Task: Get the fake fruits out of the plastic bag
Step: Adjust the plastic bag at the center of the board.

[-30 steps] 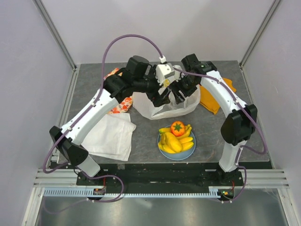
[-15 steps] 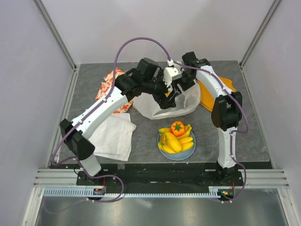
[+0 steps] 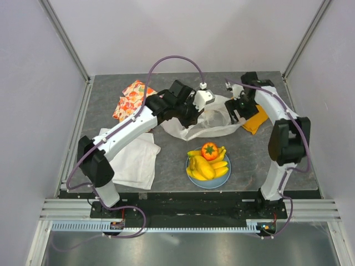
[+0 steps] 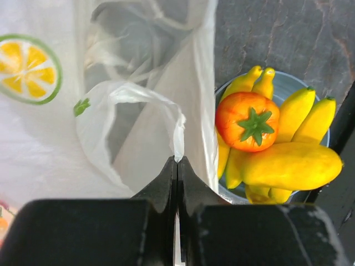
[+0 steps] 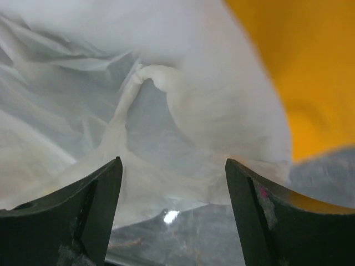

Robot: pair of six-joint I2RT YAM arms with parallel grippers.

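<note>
Grey stone-look table: holds everything below.
Left arm: white links stretched from near-left base diag. to table centre-back, wrist bent down over bag.
Right arm: upright from base, elbow high on right, forearm folded back inward, wrist at bag's right edge.
Thin white translucent plastic bag: spread open, sides standing, at centre-back, btwn the two grippers, just behind plate.
Flat white cloth: near-left, partly under left arm.
Orange floral-patterned cloth: back-left, apart from bag.
Plain yellow-orange cloth: right of bag, touching it.
Round light-blue plate: front-centre.
Yellow plastic bananas: piled on plate.
Red-orange round fruit w/ green top: atop bananas.
Lemon slice: at bag's film, left of handle loop; in or under, can't tell.
L gripper: fingers pressed together, nipping bag's handle loop.
R gripper: fingers spread wide, nothing held, bag below.
Vs 0.5 s ago: right arm swung out right, grippers now apart; bag pulled wider; floral cloth less covered; plate fruit unmoved.
</note>
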